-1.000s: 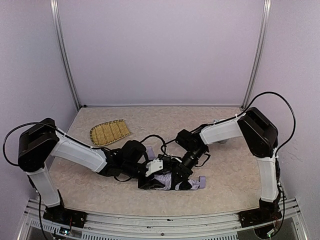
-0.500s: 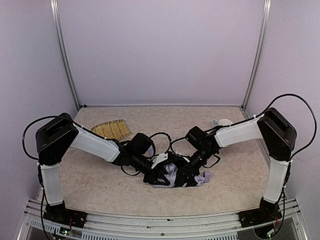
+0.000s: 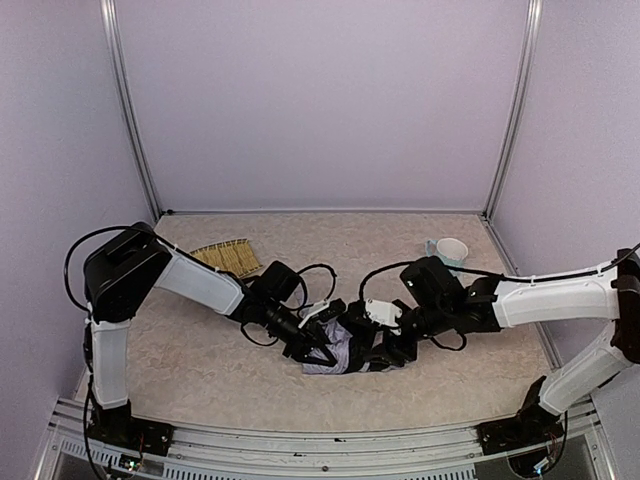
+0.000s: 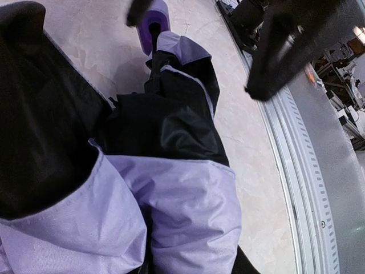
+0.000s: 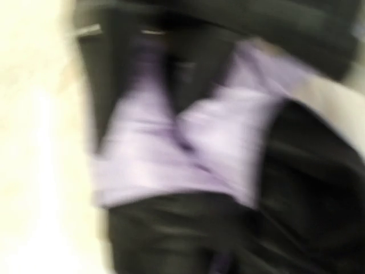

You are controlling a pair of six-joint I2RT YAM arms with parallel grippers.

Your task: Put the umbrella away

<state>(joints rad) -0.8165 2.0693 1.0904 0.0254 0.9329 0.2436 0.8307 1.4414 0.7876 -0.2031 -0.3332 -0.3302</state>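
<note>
The umbrella (image 3: 340,352) lies collapsed near the table's front edge, a crumpled bundle of lavender fabric with black underside. My left gripper (image 3: 320,345) comes in from the left and is shut on a fold of the canopy. In the left wrist view that lavender fabric (image 4: 188,211) fills the bottom and hides my own fingers. My right gripper (image 3: 380,352) is at the umbrella's right end. Its dark fingers (image 4: 285,45) stand wide apart above the small lavender handle (image 4: 155,16), holding nothing. The right wrist view is blurred, showing lavender and black cloth (image 5: 211,142), dark gripper fingers and the table top.
A woven straw tray (image 3: 225,257) lies at the back left, beside the left arm. A pale cup (image 3: 447,250) stands at the back right, just behind the right arm. The metal rail (image 4: 308,188) of the table's front edge runs close beside the umbrella.
The right gripper has opened and risen, its arm reaching in from the right and uncovering the cup. The left gripper has narrowed onto the fabric. The umbrella bundle shifted slightly.
</note>
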